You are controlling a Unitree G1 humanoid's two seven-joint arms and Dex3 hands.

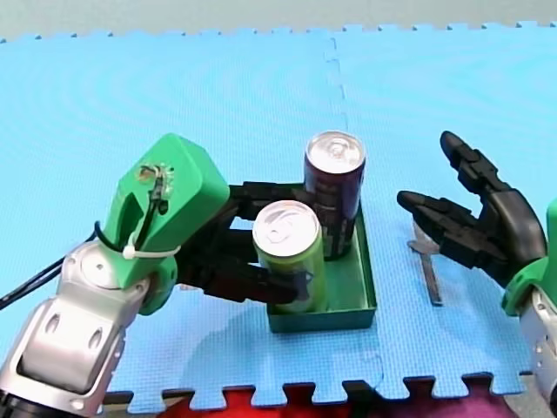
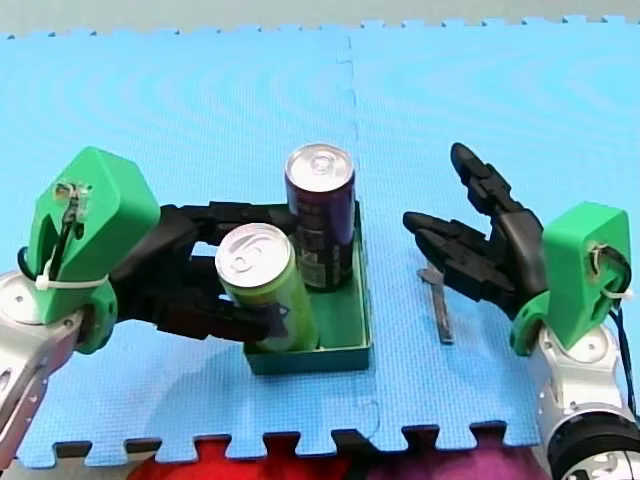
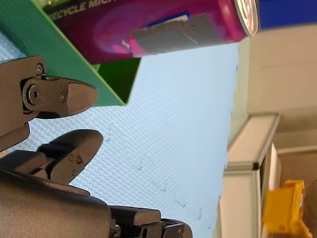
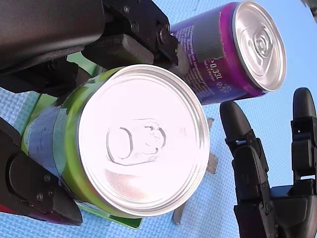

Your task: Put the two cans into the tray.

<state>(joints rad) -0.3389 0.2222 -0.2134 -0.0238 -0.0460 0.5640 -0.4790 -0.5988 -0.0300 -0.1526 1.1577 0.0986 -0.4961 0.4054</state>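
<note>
Green can [image 1: 291, 261], a smooth lime-coloured aluminium cylinder with a bright silver lid and pull tab, is sitting with its lower end inside the near end of the tray [image 1: 367, 266], its top leaning slightly to the left. A dull grey patch of tape is showing on its side. The left hand [image 1: 218, 257] is gripping it. Black jointed fingers are curling round the can's body, one across its near side and the others behind it, and the second wrist view is showing the same hold from close up. Whether the can's base is touching the tray floor cannot be told.

Purple can [image 1: 335, 192], a glossy cylinder of the same build with small pale print and its own grey tape patch, is standing upright in the far end of the tray, just behind the green one. Whether the two are touching cannot be told. The tray is a shallow rectangular box with thin, matte green walls. It is lying on a light blue foam mat [image 1: 174, 87] whose surface is finely dimpled and whose panels are joining along jigsaw-toothed edges.

The right hand [image 1: 470, 222] is hovering empty and unclenched to the right of the tray, apart from it. Beneath it a flat, narrow grey strip [image 1: 429, 274] is lying on the mat.
</note>
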